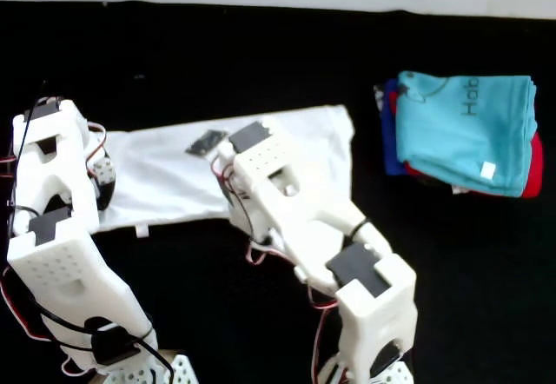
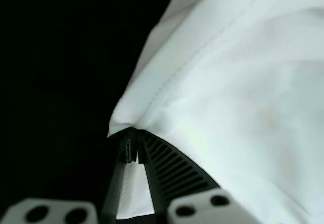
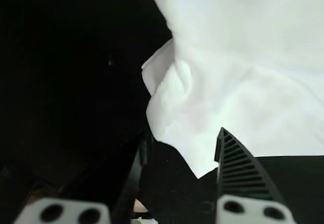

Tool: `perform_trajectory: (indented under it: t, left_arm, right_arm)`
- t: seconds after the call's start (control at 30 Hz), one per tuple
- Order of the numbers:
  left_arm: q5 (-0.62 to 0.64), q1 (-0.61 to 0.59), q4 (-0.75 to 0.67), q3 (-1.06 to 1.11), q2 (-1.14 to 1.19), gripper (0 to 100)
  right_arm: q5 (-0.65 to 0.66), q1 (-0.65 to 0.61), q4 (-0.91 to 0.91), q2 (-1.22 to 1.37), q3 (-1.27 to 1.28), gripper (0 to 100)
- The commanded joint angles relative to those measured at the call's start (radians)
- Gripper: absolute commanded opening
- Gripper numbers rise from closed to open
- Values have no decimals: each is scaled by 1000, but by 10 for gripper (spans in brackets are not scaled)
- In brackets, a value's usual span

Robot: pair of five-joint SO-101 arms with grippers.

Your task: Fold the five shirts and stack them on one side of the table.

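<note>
Jaws of the left gripper (image 2: 134,142) are pinched together on a fold at the edge of the white shirt (image 1: 295,141), with a strip of the cloth caught between the two dark fingers (image 2: 172,171). The right gripper (image 3: 182,135) has its jaws apart; a rounded lobe of the same shirt's edge lies between the tips, and neither finger (image 3: 229,155) presses on it. From above, two white arms are seen over the black table (image 1: 174,54): the left arm (image 1: 61,245) stands at one end of the shirt, and the right arm (image 1: 321,228) leans over the shirt's middle. One white shirt lies in a long band across the centre of the table, flat, its near edge touching both grippers. Well apart from it, on the right side of the table, sits one stack (image 1: 465,132) of folded shirts. Three colours can be counted there: a teal shirt (image 1: 460,123) on top, a red shirt (image 1: 532,171) under it, and a blue shirt (image 1: 390,145) showing at the stack's edge nearest the white shirt. Whether more lie beneath cannot be told.
</note>
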Motion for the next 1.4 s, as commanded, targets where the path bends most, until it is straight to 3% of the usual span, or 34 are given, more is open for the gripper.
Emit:
perform_trajectory:
  t: [0.0,0.3,0.53,0.8,0.9,1.03,1.13,1.23,1.37]
  left_arm:
    - [5,-4,-46,1,1,8]
    - [5,-4,-46,1,1,8]
    - [5,-4,-46,1,1,8]
    - [5,-4,-46,1,1,8]
    - [5,-4,-46,1,1,8]
    - [5,-4,-46,1,1,8]
    - [5,-4,-46,1,1,8]
    - [5,-4,-46,1,1,8]
    - [5,-4,-46,1,1,8]
  right_arm:
    - [48,-16,31,-12,-33,198]
    - [87,67,-53,-10,36,199]
    - [83,162,-369,-10,300,198]
    - [87,257,-300,-145,295,198]
    - [89,246,-254,-252,305,198]
    - [152,131,-203,-351,397,199]
    - [190,76,-251,-364,489,215]
    - [198,74,-315,-332,541,273]
    - [199,113,-412,-232,549,278]
